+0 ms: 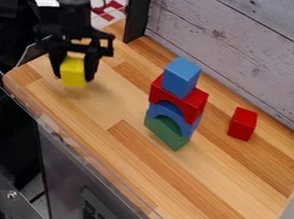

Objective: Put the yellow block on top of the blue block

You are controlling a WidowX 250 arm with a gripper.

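Camera view: claw clamped on yellow block, blue block tops the stack

The black claw hangs down at the upper left of the view, its two fingers closed against opposite sides of the yellow block. The block is upright, and a soft shadow lies on the wooden tabletop beneath it. It is well apart from the stack near the middle of the board.

At the top of that stack sits the blue block, with nothing on it. It rests on a red arch, which sits on a blue arch, and a green block forms the base. The stack stands upright.

To the right of the stack in the view, a small red block stands alone on the board, apart from the others. Behind runs a pale plank wall, with a black post at its left end. A clear rim edges the near side of the tabletop.
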